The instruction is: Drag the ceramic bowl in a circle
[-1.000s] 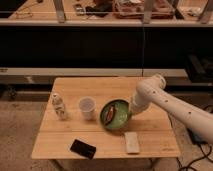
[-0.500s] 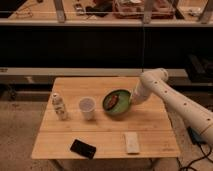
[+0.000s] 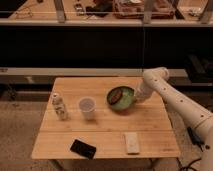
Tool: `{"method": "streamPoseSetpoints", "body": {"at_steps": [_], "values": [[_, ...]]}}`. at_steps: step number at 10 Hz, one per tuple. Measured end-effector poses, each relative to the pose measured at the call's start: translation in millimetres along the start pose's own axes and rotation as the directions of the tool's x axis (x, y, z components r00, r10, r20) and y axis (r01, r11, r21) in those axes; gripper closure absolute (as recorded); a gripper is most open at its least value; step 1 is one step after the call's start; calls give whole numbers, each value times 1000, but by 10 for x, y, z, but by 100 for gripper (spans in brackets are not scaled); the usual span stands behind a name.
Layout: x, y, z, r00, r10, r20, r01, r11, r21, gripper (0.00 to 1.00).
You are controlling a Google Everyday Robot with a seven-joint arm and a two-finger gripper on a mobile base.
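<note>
The ceramic bowl (image 3: 120, 98) is round, shallow and green with a dark rim and a reddish-brown patch inside. It sits on the wooden table (image 3: 107, 145), right of centre and towards the back. My gripper (image 3: 135, 99) is at the end of the white arm, which reaches in from the right. The gripper is at the bowl's right rim and touches it.
A translucent white cup (image 3: 87, 107) stands left of the bowl. A small white bottle (image 3: 59, 106) stands near the left edge. A black flat object (image 3: 83, 148) and a white rectangular object (image 3: 132, 142) lie near the front edge. Dark shelving runs behind the table.
The bowl has moved away from the front towards the back of the table, along with the gripper and the arm's end. The other objects have not moved.
</note>
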Motion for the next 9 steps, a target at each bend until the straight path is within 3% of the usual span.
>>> {"method": "streamPoseSetpoints", "body": {"at_steps": [5,9], "values": [[230,908,-112,994,105,-39,-108,989,-99,100],[-51,1370,-279,997,78,-4,-78,990,-120,100]]}}
